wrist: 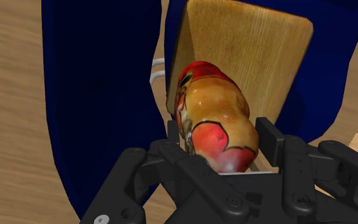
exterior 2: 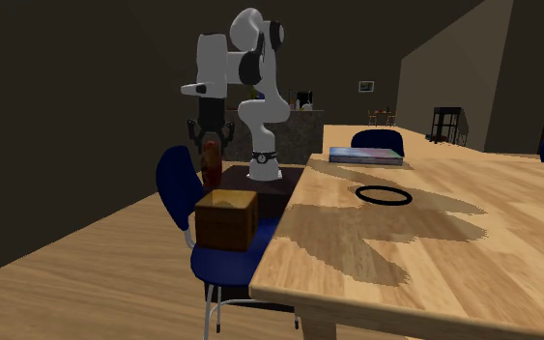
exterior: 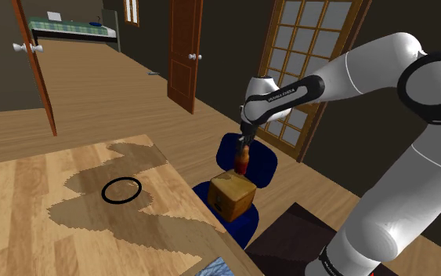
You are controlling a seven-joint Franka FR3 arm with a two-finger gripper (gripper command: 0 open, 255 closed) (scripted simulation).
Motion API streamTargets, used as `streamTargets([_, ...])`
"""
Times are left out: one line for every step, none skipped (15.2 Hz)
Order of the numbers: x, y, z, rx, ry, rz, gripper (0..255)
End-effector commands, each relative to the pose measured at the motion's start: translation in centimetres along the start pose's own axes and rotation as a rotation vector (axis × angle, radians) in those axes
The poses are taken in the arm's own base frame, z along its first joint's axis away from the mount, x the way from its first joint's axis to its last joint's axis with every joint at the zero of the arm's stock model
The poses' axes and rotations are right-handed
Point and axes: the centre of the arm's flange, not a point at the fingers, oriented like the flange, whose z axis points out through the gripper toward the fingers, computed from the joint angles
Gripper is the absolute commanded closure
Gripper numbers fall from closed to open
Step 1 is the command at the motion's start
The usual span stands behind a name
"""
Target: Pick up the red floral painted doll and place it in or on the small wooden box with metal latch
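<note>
**Step in hand:** transport phase. Pick appears done; place not yet done.

**Gripper state:** gripper [wrist: 220, 133] is closed on the doll [wrist: 212, 108]. Both black fingers [wrist: 269, 135] clasp the doll's upper part, one per side. The doll projects past the fingertips, base end pointing away from the hand. Doll finish: red w/ yellow-orange painted panels.

**Doll vs. box:**
- Doll hangs in the air, clear of all surfaces.
- Wooden box [wrist: 254, 44] lies below the doll, apart from it, no contact.
- In the shoulder view the doll is approx. over the box top. In the second exterior view it sits a little to that view's left of box centre, toward the far side. Exact offset: cannot tell.
- Box rests on the seat of a blue chair [exterior: 264, 166], just beside the near edge of the table [exterior: 23, 204].
- Box top reads as a flat, light wood face; lid open or shut cannot be told.

**Next move (judgement):**
1. Centre the doll over the box top.
2. Lower until the doll base meets the top face.
3. Release only once it is supported, then retract straight up.

**Caution:** the doll is rounded and tall vs. its base, so it may topple or roll off onto the chair seat if released tilted or off-centre.
</note>
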Motion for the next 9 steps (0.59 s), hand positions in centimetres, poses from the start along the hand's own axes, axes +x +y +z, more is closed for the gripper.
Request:
streamTargets([0.0, -0.1, 1.1, 0.0, 0.001, 0.0, 255])
streamTargets([0.0, -0.2, 1.6, 0.0, 0.001, 0.0, 255])
streamTargets([0.0, -0.2, 2.1, 0.0, 0.001, 0.0, 255])
streamTargets([0.0, -0.2, 2.7, 0.0, 0.001, 0.0, 255])
streamTargets([0.0, -0.3, 3.2, 0.0, 0.001, 0.0, 255])
streamTargets([-0.1, -0.3, 3.8, 0.0, 0.001, 0.0, 255])
streamTargets([-0.1, -0.3, 3.8, 0.0, 0.001, 0.0, 255])
streamTargets([-0.1, -0.3, 3.8, 0.0, 0.001, 0.0, 255])
streamTargets([-0.1, -0.3, 3.8, 0.0, 0.001, 0.0, 255])
